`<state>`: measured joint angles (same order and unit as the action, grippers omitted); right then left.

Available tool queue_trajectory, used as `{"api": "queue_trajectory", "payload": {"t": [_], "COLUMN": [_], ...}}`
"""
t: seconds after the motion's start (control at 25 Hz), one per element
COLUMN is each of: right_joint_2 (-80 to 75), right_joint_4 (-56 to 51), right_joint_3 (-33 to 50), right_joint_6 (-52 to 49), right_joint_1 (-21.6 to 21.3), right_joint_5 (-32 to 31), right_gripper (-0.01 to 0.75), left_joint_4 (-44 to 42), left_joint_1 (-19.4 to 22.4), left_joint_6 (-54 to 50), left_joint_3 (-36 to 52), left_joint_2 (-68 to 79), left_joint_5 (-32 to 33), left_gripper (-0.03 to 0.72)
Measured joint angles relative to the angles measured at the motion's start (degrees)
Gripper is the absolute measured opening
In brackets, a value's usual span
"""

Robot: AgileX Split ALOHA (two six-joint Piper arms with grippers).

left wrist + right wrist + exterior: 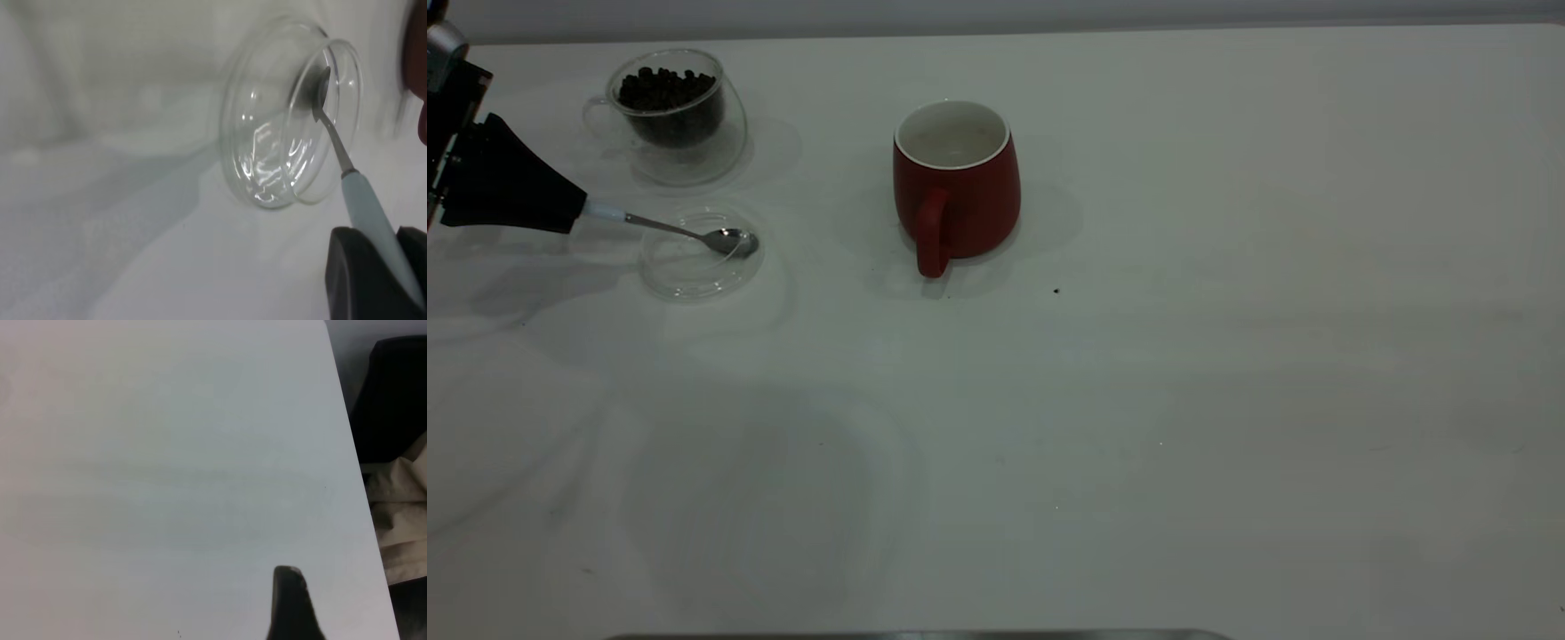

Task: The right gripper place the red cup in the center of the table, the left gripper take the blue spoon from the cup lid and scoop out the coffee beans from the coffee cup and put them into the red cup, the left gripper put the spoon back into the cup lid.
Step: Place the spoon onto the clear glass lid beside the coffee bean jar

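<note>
Left end effector pinched tight on blue spoon handle, spoon bowl inside cup lid.

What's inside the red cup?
The red cup shows only its white inside; no beans are visible. Its deepest part is hidden by the near wall. The coffee beans sit in the coffee cup.

a pale wall is seen beyond the table's far edge. past its side edge, crumpled beige cloth is seen beside a dark object.
</note>
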<state>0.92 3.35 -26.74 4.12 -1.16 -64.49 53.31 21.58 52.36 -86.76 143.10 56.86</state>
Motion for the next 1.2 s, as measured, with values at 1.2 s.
{"api": "queue_trajectory", "payload": {"t": [1.2], "right_joint_2": [0.0], "right_joint_4": [0.0], "right_joint_3": [0.0], "right_joint_6": [0.0], "right_joint_1": [0.0], "right_joint_5": [0.0], "right_gripper": [0.518], "left_joint_4": [2.7], "left_joint_1": [0.0], "left_joint_6": [0.1], "left_joint_3": [0.0], "left_joint_2": [4.5], "left_joint_5": [0.4], "left_gripper": [0.165]}}
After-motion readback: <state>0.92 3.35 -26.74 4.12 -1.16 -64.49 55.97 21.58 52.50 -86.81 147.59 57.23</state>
